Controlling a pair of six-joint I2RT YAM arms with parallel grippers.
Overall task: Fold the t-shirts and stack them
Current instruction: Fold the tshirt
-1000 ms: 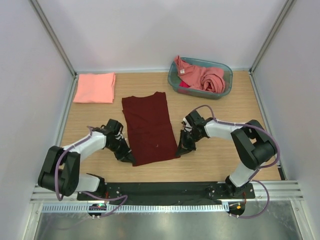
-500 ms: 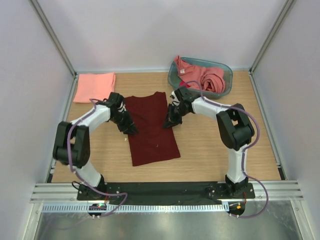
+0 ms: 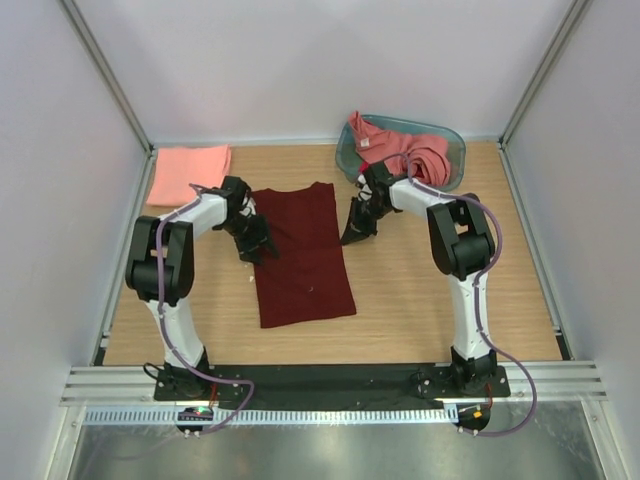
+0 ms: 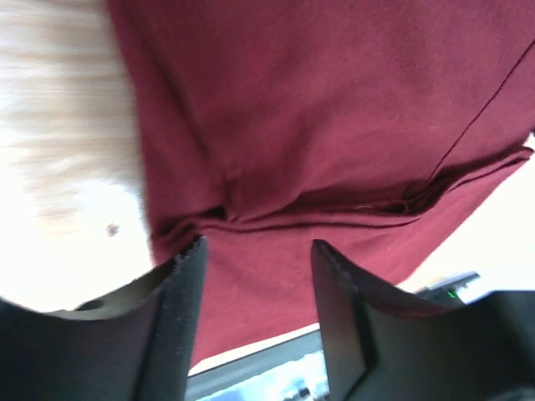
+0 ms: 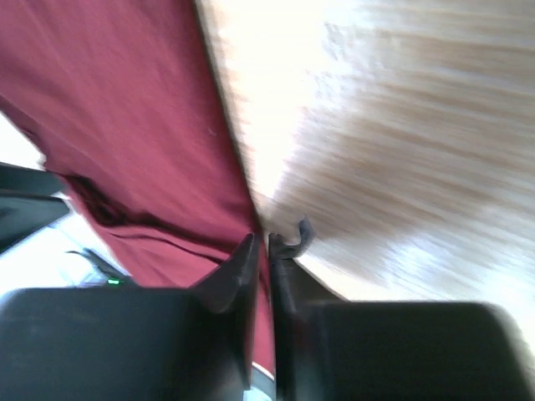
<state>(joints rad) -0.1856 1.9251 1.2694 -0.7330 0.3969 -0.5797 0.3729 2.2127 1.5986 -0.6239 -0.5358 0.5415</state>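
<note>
wooden table (image 3: 450, 290) seen from above, with two robot arms reaching from its near edge. a maroon t-shirt (image 3: 300, 270) lies flat in the middle of the table, long and narrow, its neck end toward the far side. at the far right stands a teal basket (image 3: 459, 160) heaped with crumpled pink t-shirts (image 3: 405, 150). at the far left corner a salmon t-shirt (image 3: 188, 172) rests folded into a neat rectangle, well apart from the maroon one. the left gripper (image 3: 255, 248) sits low at the maroon shirt's left edge, about halfway along it; its wrist camera shows the two dark fingers (image 4: 180, 284) spread wide, with wrinkled maroon cloth beyond the gap. the right gripper (image 3: 352, 235) is at the shirt's right edge, directly opposite; its fingers (image 5: 242, 267) are drawn together to a thin slit and seem to pinch the cloth's edge, though that view is blurred.
</note>
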